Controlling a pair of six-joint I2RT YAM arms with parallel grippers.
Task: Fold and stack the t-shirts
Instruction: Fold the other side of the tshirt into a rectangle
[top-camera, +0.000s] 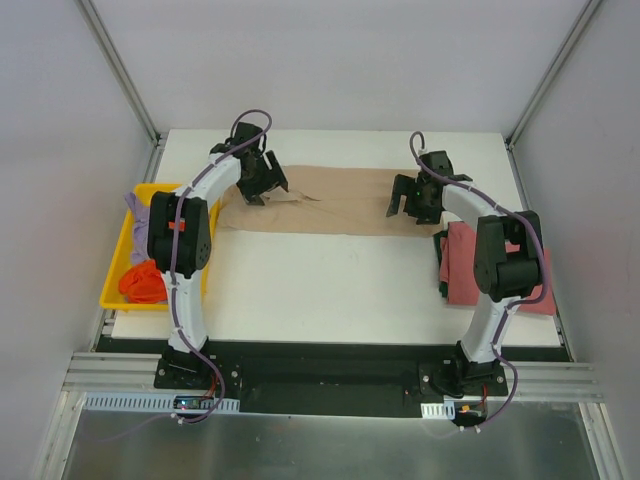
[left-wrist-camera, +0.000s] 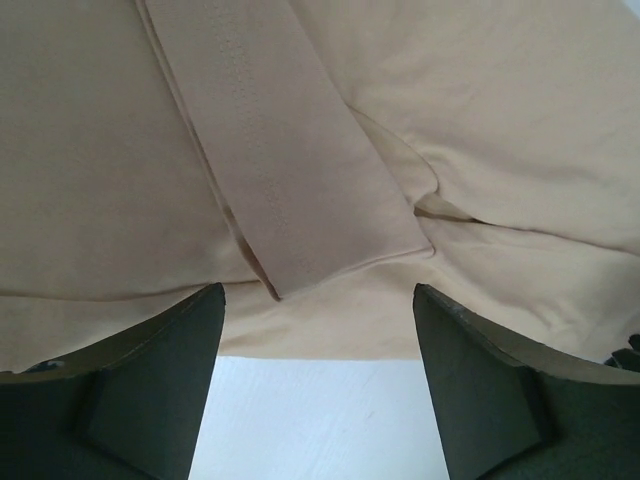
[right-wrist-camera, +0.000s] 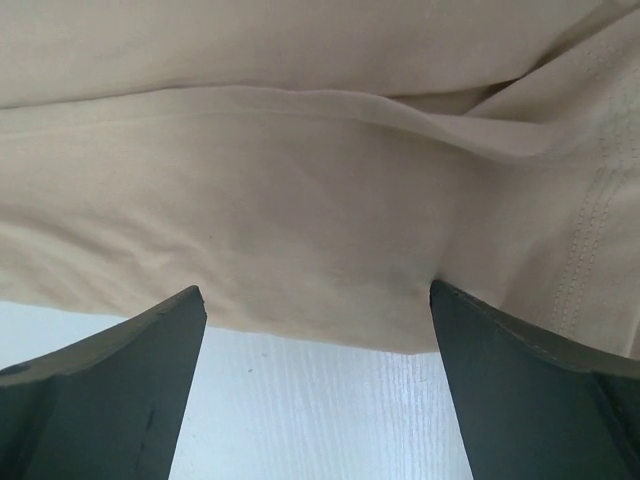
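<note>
White counter (top-camera: 330, 290), tan t-shirt (top-camera: 340, 200) flat on it. Left tool (top-camera: 258, 188) and right tool (top-camera: 408, 203), both spread, hang over the t-shirt, the right one by its near edge, probably not touching. Limp, light cloth: pinch that edge's hem.

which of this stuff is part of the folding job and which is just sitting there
Part of the job:
tan t-shirt
red t-shirt
orange t-shirt
purple t-shirt
left tool and right tool, both open over the tan t-shirt

Just lying about:
yellow bin, holding the orange and purple ones
</note>
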